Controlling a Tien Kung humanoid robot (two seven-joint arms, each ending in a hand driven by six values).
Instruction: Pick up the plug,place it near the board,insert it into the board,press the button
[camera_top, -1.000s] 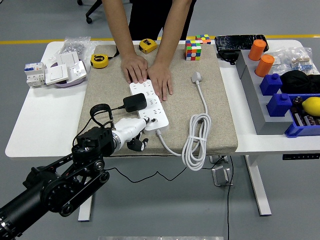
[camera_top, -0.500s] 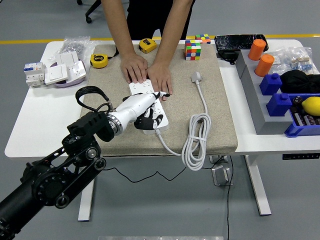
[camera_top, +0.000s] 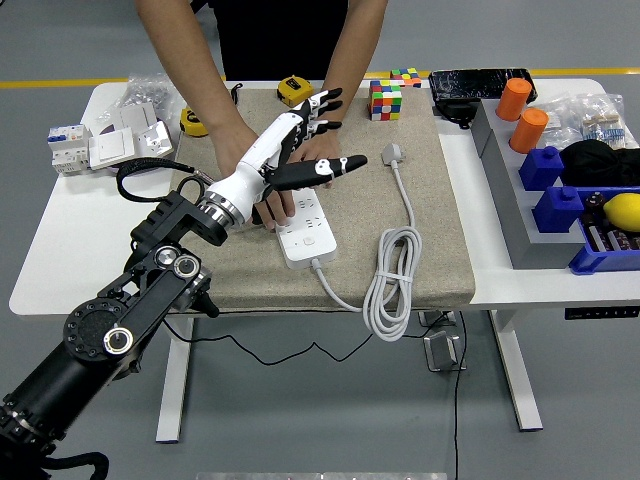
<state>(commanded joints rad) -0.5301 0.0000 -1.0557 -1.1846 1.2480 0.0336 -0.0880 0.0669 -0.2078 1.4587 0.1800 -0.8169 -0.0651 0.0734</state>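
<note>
Left robot hand (camera_top: 290, 150) now raised, fingers spread

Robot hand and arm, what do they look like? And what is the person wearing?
The robot hand is white with black fingertips and a silver wrist ring. The left arm behind it is black, with round joints showing silver centres, and a black cable loops beside the wrist. The person wears a dark top; the forearms are bare, with no sleeves.

Board (camera_top: 306, 228): your left hand (camera_top: 290, 150) covers its far end
Plug: hidden, you can't see it
Person's hands: mostly behind your left hand
Person: cut off above the arms
</note>
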